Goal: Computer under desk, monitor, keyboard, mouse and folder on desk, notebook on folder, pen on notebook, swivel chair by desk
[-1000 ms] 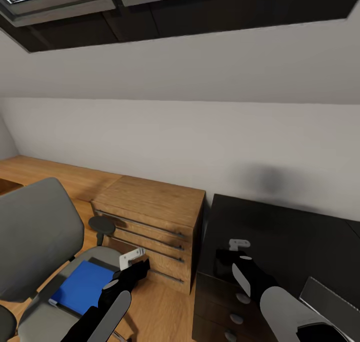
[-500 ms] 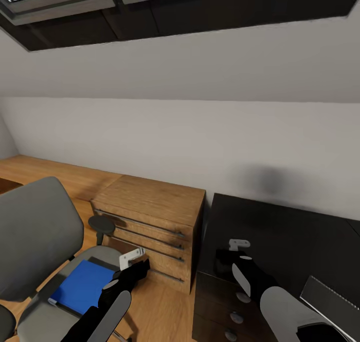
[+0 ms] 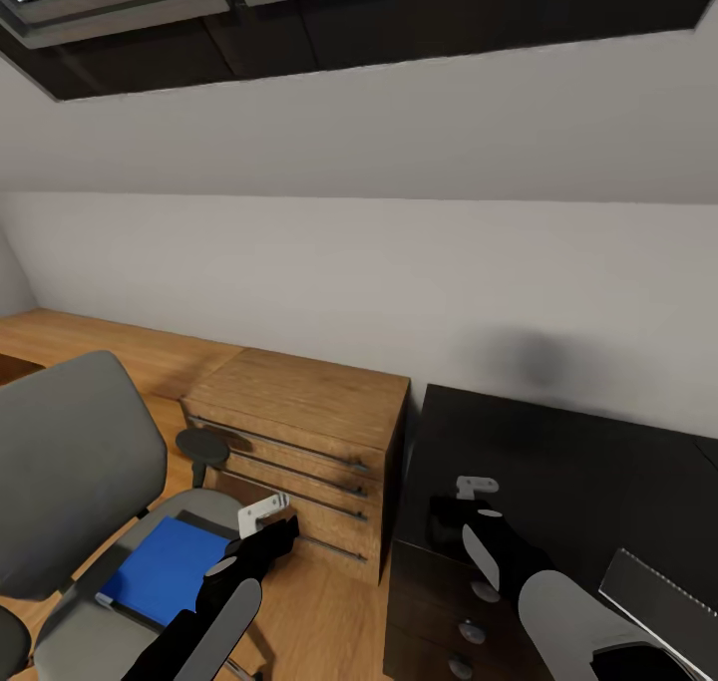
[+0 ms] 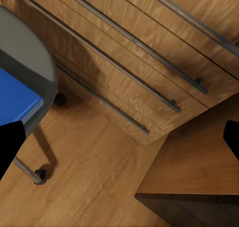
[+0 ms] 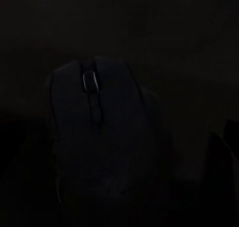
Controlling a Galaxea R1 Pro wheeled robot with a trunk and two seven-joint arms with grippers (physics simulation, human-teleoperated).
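Below, right tool (image 3: 446, 521) over mouse (image 5: 102, 137) near desk (image 3: 558, 472) edge.

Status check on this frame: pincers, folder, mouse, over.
Left pincer open, empty, beside the swivel chair. Folder flat on its seat. Right pincer over the desk, mouse beneath; grip unclear.

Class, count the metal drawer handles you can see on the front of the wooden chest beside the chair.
4, stacked down the wooden chest's front: the top handle, second, third, and the lowest, partly hidden behind the left gripper.
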